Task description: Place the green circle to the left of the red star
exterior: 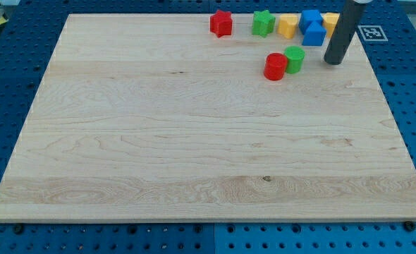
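The green circle (294, 58) sits near the view's top right, touching a red circle (275, 66) on its left. The red star (221, 23) lies at the top edge of the board, up and to the left of the green circle. My tip (333, 61) rests on the board just to the right of the green circle, a small gap apart from it. The dark rod rises from the tip toward the view's top.
A green star (263, 23), a yellow block (287, 26), two blue blocks (312, 28) and another yellow block (331, 20) line the top edge, right of the red star. The wooden board (194, 141) lies on a blue perforated table. A fiducial tag (369, 32) sits at top right.
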